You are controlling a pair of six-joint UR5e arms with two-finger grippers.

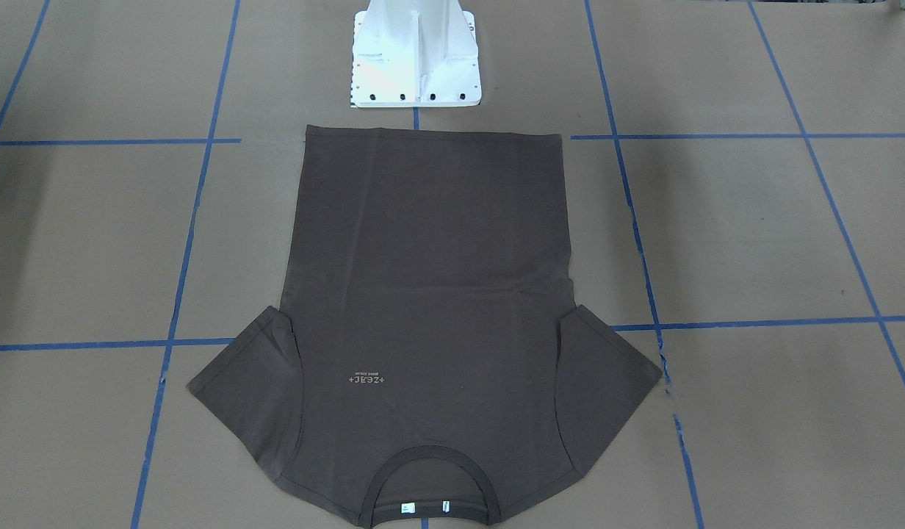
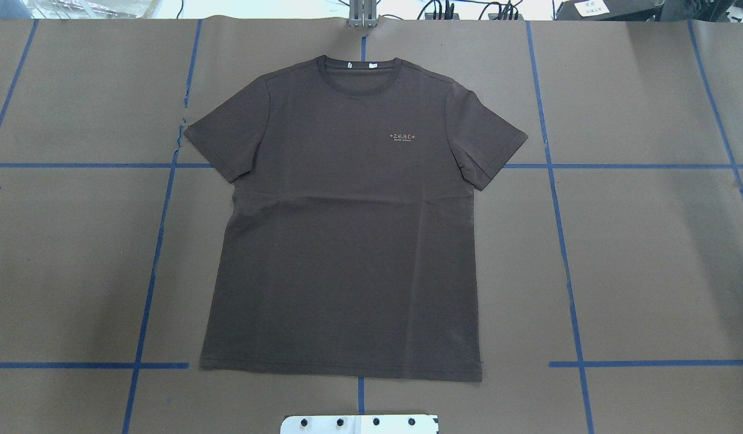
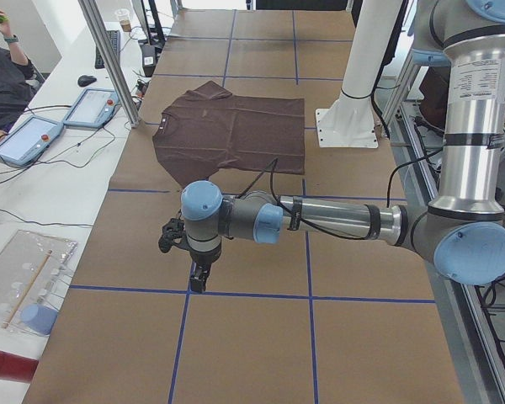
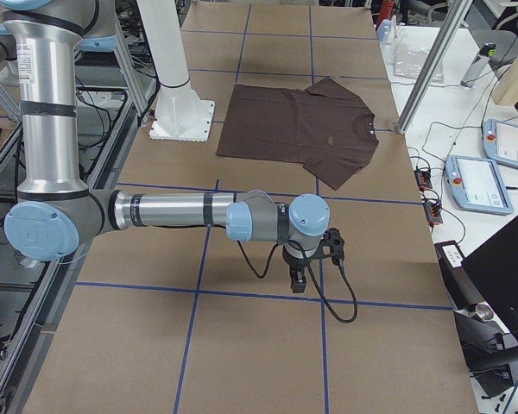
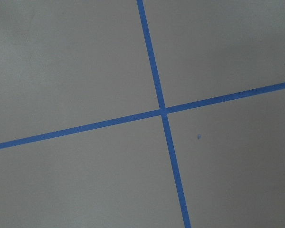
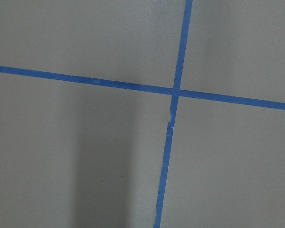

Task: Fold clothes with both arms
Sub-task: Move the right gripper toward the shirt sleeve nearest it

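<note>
A: Which step is running?
B: The start, I judge. The left tool (image 3: 199, 278) is hanging over the worktop (image 2: 649, 253), well apart from the T-shirt (image 2: 347, 241); it is empty, but I cannot tell whether it is open or closed.
A: And the shirt?
B: It is lying flat and unfolded mid-worktop, logo (image 2: 401, 137) up. The right tool (image 4: 299, 280) is hovering apart too, also empty, and I cannot tell whether it is open or closed either. Both are needing to reach the shirt's edges next.

Dark brown T-shirt (image 2: 341, 241), spread flat, front up, unfolded
</note>
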